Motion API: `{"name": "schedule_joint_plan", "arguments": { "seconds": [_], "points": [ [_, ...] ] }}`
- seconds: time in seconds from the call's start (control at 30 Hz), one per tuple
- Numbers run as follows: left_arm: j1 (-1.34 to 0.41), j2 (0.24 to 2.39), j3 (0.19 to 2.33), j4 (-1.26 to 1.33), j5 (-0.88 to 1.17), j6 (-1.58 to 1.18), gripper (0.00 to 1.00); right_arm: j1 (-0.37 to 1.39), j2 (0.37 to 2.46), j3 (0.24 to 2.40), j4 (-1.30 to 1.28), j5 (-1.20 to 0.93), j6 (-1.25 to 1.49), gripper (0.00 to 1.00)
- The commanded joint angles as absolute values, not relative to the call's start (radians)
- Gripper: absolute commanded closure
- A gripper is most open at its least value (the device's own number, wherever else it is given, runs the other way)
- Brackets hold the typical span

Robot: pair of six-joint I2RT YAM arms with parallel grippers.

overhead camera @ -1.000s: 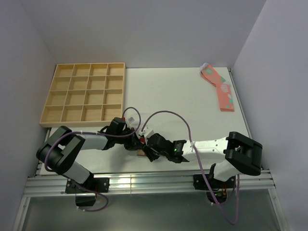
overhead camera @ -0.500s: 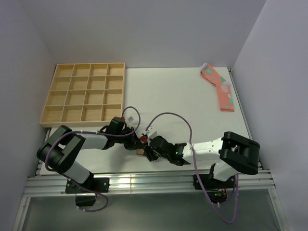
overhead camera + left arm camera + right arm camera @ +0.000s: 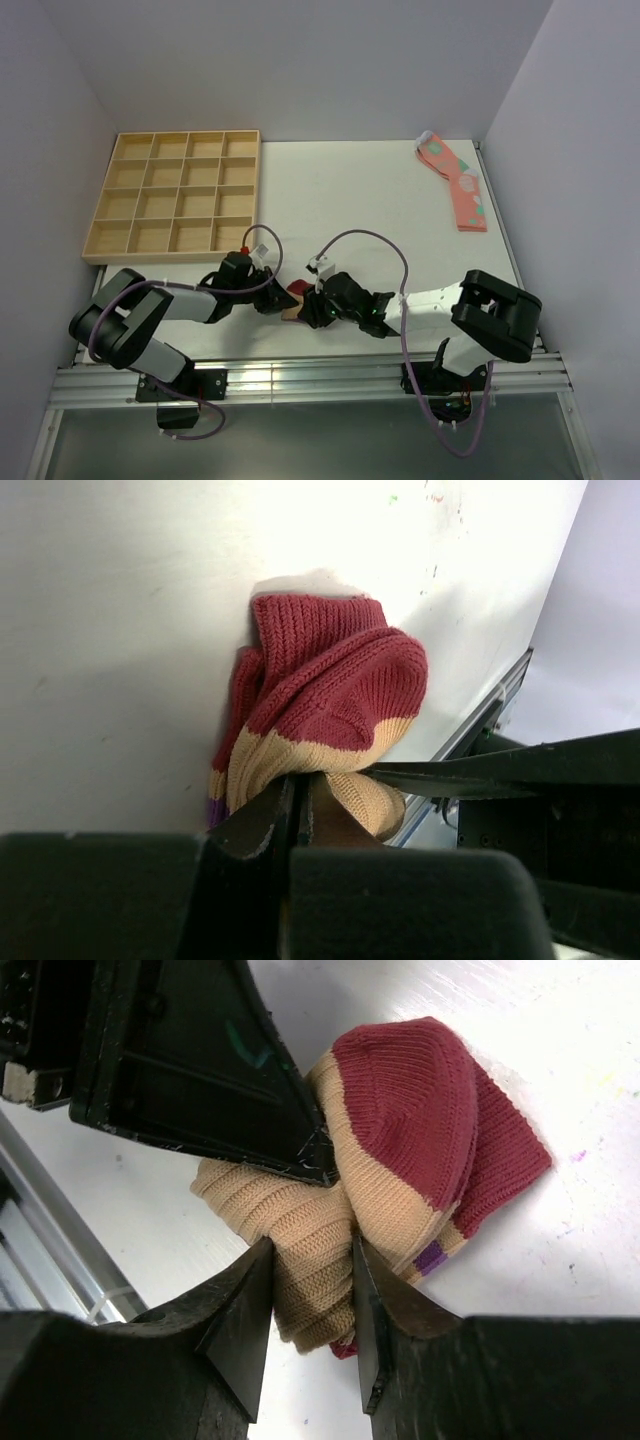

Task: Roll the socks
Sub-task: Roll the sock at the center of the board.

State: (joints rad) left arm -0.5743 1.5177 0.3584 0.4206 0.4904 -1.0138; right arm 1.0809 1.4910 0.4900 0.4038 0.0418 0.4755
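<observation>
A bunched red-and-tan sock bundle [image 3: 296, 300] lies near the table's front edge between both grippers. It shows large in the left wrist view [image 3: 325, 705] and in the right wrist view [image 3: 400, 1130]. My left gripper [image 3: 297, 802] is shut, pinching a thin edge of the tan part from the left. My right gripper [image 3: 310, 1280] is shut on the tan rolled part [image 3: 305, 1250], its fingers either side of it. The left gripper's finger [image 3: 220, 1080] shows in the right wrist view, touching the bundle. A pink patterned sock pair [image 3: 455, 182] lies flat at the far right.
A wooden compartment tray [image 3: 175, 195] stands at the back left. The table's front rail [image 3: 300, 375] runs just below the sock bundle. Grey walls close in the table on three sides.
The left gripper has shifted slightly left and toward the front edge. More of the red part now shows between the grippers.
</observation>
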Motion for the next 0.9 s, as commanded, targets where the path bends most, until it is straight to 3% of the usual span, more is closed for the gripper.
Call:
{"name": "schedule_joint_plan", "arguments": {
  "seconds": [0.0, 0.33, 0.6, 0.87],
  "points": [
    [-0.571, 1.552, 0.246, 0.221, 0.238, -0.982, 1.0, 1.042, 1.531, 0.468, 0.334, 0.005, 0.486, 0.65],
    [-0.574, 1.372, 0.262, 0.115, 0.17, -0.985, 0.99, 0.986, 1.575, 0.477, 0.367, -0.219, 0.511, 0.72],
    [-0.572, 1.161, 0.298, 0.003, 0.084, -0.974, 0.88, 0.9, 1.646, 0.518, 0.296, -0.42, 0.528, 0.74],
    [-0.572, 1.078, 0.287, -0.023, 0.057, -0.97, 0.76, 0.879, 1.732, 0.58, 0.206, -0.449, 0.522, 0.76]
  ]
}}
